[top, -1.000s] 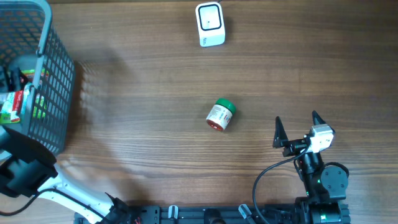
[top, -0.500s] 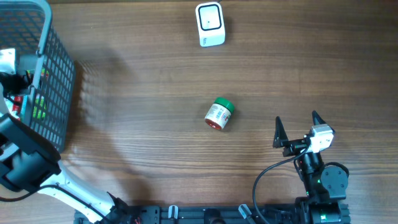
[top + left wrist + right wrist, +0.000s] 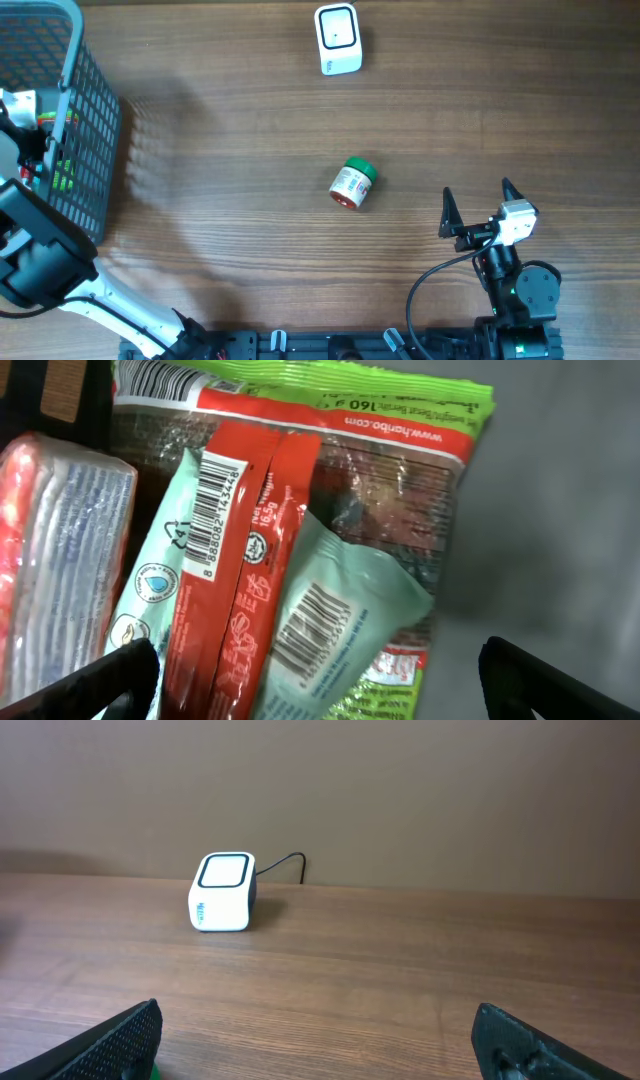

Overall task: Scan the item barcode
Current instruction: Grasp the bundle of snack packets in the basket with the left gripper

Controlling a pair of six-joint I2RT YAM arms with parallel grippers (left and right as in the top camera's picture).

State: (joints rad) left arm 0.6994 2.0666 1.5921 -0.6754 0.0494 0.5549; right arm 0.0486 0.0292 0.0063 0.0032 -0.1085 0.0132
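Wooden table (image 3: pixel 250 260). Grey mesh basket (image 3: pixel 95 130), far left, with left arm (image 3: pixel 40 265) reaching inside. White scanner (image 3: pixel 338 38), top centre. Green-lidded jar (image 3: pixel 354 184), on its side, mid-table. Right gripper (image 3: pixel 477 190), lower right, jaws spread, empty.

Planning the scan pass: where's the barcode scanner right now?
Overhead view: the white barcode scanner sits near the top centre, beyond the green-lidded jar lying mid-table.

Green-lidded jar (image 3: pixel 354 184) lies sideways, apart from white scanner (image 3: pixel 338 39).

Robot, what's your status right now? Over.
Left gripper open over red-and-green snack packets inside the grey mesh basket. Right gripper open, empty. Green-lidded jar lies mid-table, untouched. Nothing between it and white box scanner.
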